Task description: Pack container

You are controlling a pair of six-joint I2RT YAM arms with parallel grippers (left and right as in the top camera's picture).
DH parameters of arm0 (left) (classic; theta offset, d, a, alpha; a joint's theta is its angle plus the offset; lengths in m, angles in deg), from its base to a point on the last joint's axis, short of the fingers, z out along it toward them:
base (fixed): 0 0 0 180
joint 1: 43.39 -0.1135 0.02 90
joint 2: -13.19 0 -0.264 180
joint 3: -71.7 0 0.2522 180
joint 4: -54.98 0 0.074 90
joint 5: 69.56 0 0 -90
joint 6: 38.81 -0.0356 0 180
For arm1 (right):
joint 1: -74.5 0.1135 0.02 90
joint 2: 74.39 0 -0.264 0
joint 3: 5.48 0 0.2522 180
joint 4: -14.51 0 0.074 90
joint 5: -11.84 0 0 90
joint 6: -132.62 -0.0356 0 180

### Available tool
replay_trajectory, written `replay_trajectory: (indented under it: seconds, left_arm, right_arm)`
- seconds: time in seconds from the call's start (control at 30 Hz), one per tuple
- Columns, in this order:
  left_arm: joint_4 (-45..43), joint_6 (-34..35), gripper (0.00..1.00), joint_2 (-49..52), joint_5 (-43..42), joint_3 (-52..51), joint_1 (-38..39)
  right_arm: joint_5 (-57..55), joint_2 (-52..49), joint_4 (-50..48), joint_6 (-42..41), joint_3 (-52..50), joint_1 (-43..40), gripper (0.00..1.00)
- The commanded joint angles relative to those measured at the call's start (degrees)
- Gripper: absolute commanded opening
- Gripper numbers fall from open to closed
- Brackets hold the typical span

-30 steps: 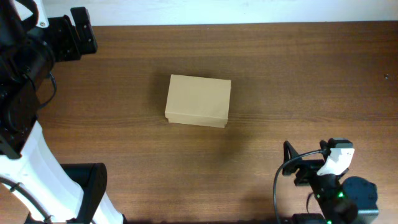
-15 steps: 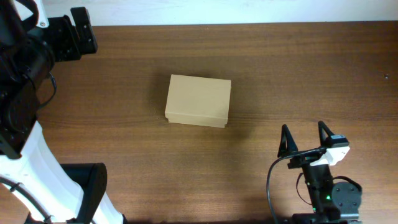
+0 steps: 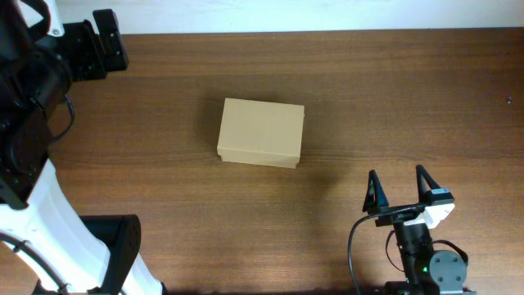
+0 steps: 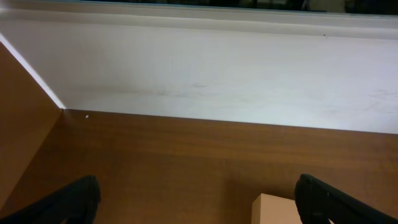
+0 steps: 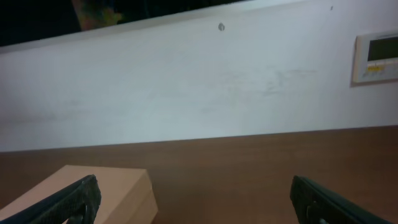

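At the near edge of the wood-grain worktop [image 3: 164, 164], the right hand [image 3: 397, 175] is pointing toward the far side, nearer than and right of the container [image 3: 262, 133] and well apart from it. Its two dark, tapered fingers are spreading wide around nothing, and the arm behind it is running out of the overhead frame. The container, a plain tan cardboard box with crisp edges and matte faces, is sitting closed at mid-worktop. The right wrist camera is catching only one corner of it [image 5: 115, 186]; the left wrist camera is showing a smaller corner still [image 4: 273, 208], cut off by the bottom edge. Beyond and far left of the container, the left hand [image 4: 198, 183] is hanging by the worktop's back edge. Overhead, its black bulk is masking the fingers, but its own camera is showing them spread, with only blurred tips in frame. Past the container, a scuffed white wall [image 4: 217, 74] is rising. Only the right wrist view is picking up a pale panel [image 5: 376, 57] with a small display.
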Motion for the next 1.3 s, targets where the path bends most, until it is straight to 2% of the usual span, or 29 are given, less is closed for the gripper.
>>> replay_trajectory:
  seconds: [0.0, 0.13, 0.3, 1.03, 1.13, 1.27]
  left_arm:
    - [0.0, 0.0, 1.00, 0.4, -0.4, -0.2, -0.3]
    - [0.0, 0.0, 1.00, 0.4, -0.4, -0.2, -0.3]
    - [0.0, 0.0, 1.00, 0.4, -0.4, -0.2, -0.3]
    - [0.0, 0.0, 1.00, -1.1, -0.4, -2.5, -0.3]
    - [-7.1, -2.2, 1.00, -6.7, 5.9, -10.9, -0.4]
    - [-24.7, -2.2, 1.00, -15.9, 9.5, -28.1, -0.4]
  right_arm:
    - [-0.7, 0.8, -0.1, -0.5, -2.4, 0.2, 0.99]
    - [-0.7, 0.8, 0.7, -0.5, -4.3, 0.2, 0.99]
    - [-0.7, 0.8, 8.2, -0.5, -4.4, 0.2, 0.99]
    - [-0.7, 0.6, 8.1, -0.5, -4.4, 0.2, 0.99]
    - [-0.7, 0.6, 8.1, -0.5, -4.4, 0.2, 0.99]
    - [-0.7, 0.6, 8.1, -0.5, -4.4, 0.2, 0.99]
